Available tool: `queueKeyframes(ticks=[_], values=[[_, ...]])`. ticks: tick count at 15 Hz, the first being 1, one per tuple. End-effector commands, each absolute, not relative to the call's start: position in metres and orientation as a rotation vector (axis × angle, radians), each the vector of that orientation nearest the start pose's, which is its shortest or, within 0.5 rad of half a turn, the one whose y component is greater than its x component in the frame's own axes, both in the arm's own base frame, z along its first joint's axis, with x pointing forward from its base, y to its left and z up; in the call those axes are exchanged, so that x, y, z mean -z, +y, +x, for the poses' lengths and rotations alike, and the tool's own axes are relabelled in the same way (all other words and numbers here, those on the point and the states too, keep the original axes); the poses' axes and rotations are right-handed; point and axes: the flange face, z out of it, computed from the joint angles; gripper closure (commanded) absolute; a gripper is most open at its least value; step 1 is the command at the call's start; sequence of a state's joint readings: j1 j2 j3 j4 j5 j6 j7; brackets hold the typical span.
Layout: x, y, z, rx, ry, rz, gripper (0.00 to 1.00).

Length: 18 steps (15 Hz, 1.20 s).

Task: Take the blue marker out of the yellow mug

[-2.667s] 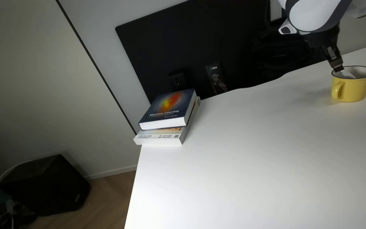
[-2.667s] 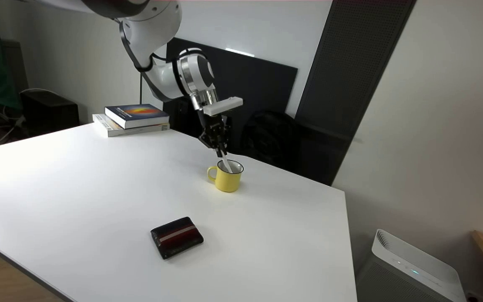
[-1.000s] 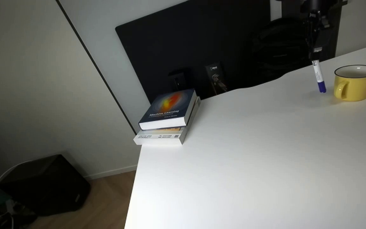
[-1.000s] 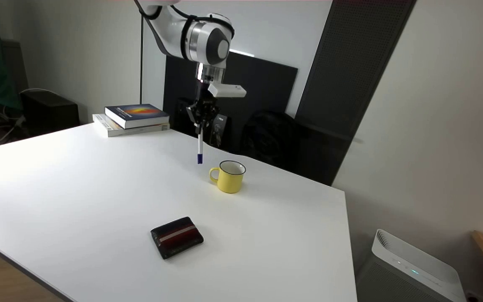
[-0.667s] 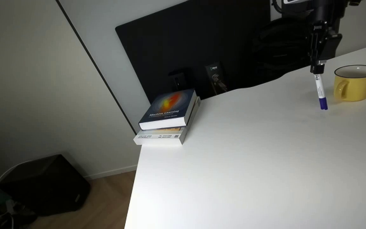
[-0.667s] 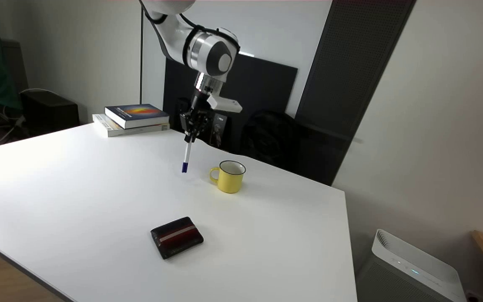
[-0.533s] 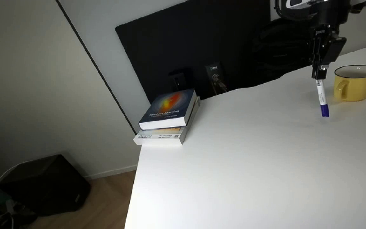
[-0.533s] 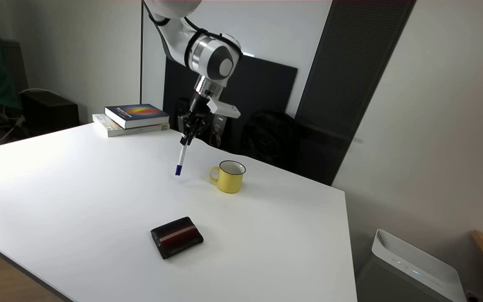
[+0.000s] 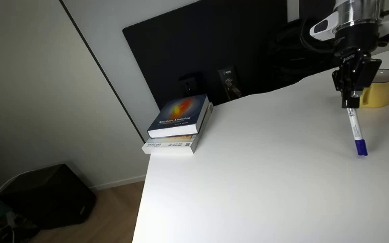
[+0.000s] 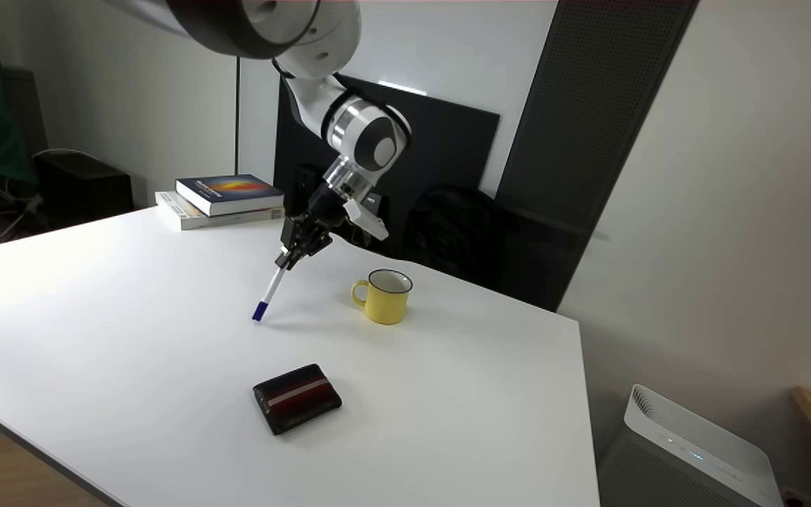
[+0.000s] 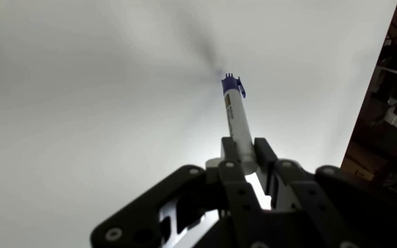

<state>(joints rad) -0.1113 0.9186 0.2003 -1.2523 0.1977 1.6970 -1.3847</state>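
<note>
Pinching blue marker [image 9: 355,126] w/ 2 fingers [image 11: 265,152], farther from mug [image 10: 386,304], more tilted vs b4.

The arm [image 10: 312,102] is white and rounded, with a dark grey oval cap [image 10: 369,136], a black cable [image 9: 311,47] and a polished silver collar [image 9: 360,13] meeting a black coupling [image 9: 356,38]. The fingers [image 11: 266,153] are black and blocky, their linkage [image 11: 140,212] dotted with pale, round screws [image 11: 113,234]. A pale marking [image 9: 348,58] below the coupling is probably lettering, too small to read.
</note>
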Motion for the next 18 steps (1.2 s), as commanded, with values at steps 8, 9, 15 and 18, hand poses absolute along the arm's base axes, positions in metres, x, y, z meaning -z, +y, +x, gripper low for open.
queueKeyframes(ticks=[8,9,15,18], values=[[-0.168,0.060,0.713,-0.285,-1.601,-2.020,0.56],[-0.168,0.061,0.714,-0.286,-1.615,-2.031,0.50],[-0.164,0.068,0.720,-0.290,-1.666,-2.086,0.10],[-0.167,0.068,0.724,-0.284,-1.699,-2.125,0.00]])
